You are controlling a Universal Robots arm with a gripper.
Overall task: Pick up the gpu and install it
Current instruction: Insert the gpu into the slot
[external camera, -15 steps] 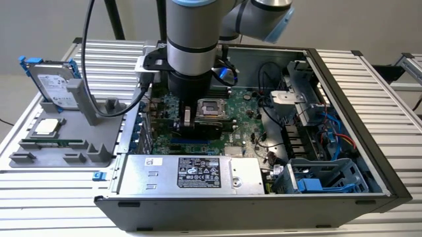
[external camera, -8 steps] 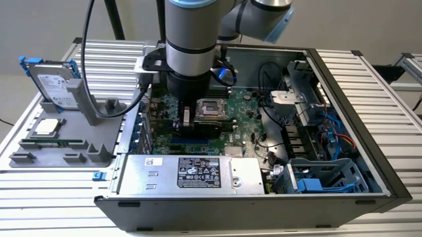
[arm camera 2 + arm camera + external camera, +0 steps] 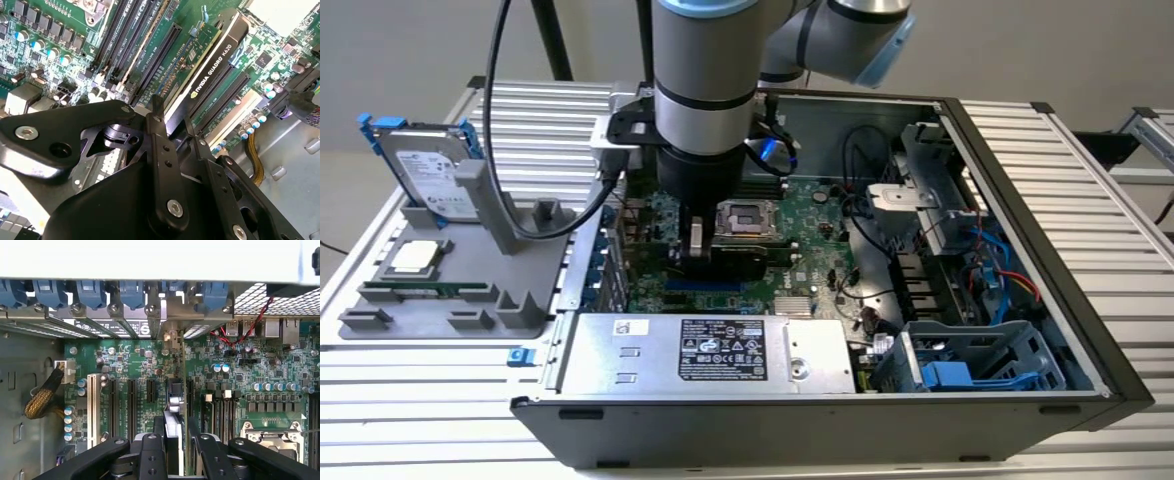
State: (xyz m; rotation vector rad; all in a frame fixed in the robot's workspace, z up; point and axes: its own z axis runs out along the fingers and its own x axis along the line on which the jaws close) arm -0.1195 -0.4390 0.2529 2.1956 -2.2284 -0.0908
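Observation:
The gpu (image 3: 215, 75) stands on edge among the black expansion slots (image 3: 150, 60) of the green motherboard (image 3: 821, 250), inside the open computer case (image 3: 1014, 200). Its black cooler face shows in the second wrist view. In the first wrist view the gpu (image 3: 175, 405) is seen edge-on, its silver bracket end toward the case's rear slot openings (image 3: 150, 330). My gripper (image 3: 720, 262) reaches down into the case and is shut on the card's upper edge, one black finger on each side in both wrist views (image 3: 172, 120) (image 3: 175, 432). I cannot tell whether the card is seated in a slot.
A silver power supply (image 3: 707, 350) fills the case's near side, and a grey drive cage with blue parts (image 3: 961, 365) stands at the exterior view's right. Cables (image 3: 861, 200) cross the board. Outside, on the exterior view's left, a grey fixture (image 3: 467, 270) holds a hard drive (image 3: 434, 170).

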